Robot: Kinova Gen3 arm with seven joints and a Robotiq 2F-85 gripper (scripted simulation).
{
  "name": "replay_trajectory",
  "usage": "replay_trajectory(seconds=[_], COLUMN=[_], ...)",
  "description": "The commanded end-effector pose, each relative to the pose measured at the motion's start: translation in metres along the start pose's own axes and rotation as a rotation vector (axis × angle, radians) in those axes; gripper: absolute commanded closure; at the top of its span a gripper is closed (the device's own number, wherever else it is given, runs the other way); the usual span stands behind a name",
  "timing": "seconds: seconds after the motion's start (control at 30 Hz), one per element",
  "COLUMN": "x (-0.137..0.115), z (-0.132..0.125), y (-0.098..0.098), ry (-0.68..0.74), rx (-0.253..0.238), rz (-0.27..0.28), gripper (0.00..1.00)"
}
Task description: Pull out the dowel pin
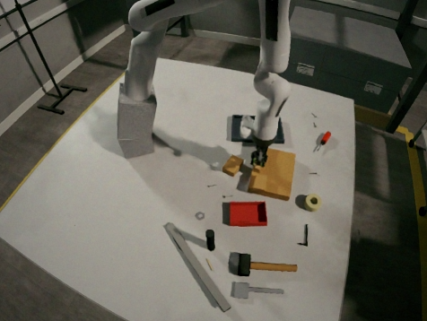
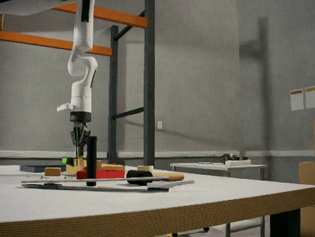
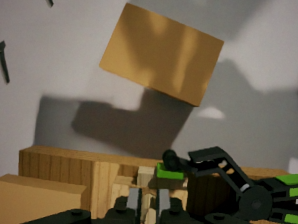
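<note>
- Top view: one gripper (image 1: 258,161) (image 2: 79,156) (image 3: 148,204), pointing down at the edge of the bench board (image 1: 274,177) (image 2: 112,167) (image 3: 55,162); dowel pin not distinguishable. Grey cabinet (image 1: 341,42), two pale labels, illegible.
- Exterior view: fingers narrow, low over the board; spring clamp (image 2: 65,160) (image 3: 255,199), green and black, beside them. Wall sheets, two: one red-headed (image 2: 296,100), one yellow-headed (image 2: 311,98); wording unreadable.
- Wrist view: dowel pin (image 3: 148,201), pale wood, apparently between the narrow-set fingertips; firm grip cannot be told. Spring clamp reaches in alongside; its bite on the block cannot be confirmed. Step in hand, as judged: drawing the pin. Best handling: confirm the clamp, grip squarely, twist gently, lift along the hole's axis without tilting. No brand legible.
</note>
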State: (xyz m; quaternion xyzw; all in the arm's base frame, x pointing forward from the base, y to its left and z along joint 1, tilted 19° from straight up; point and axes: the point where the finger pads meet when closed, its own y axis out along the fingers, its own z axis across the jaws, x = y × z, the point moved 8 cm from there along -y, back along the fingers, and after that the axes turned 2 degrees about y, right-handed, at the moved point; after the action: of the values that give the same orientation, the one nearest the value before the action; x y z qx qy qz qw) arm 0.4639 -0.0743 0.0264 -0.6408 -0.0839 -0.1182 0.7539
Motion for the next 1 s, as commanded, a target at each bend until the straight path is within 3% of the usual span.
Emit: replay_trajectory(seconds=[0.0, 0.97], x=[0.0006, 0.0007], z=[-0.0002, -0.0002], y=[-0.0007, -0.0008], ry=[-0.004, -0.037], rx=[-0.001, -0.001], rz=[-0.002, -0.002], gripper=[0.9, 0.9])
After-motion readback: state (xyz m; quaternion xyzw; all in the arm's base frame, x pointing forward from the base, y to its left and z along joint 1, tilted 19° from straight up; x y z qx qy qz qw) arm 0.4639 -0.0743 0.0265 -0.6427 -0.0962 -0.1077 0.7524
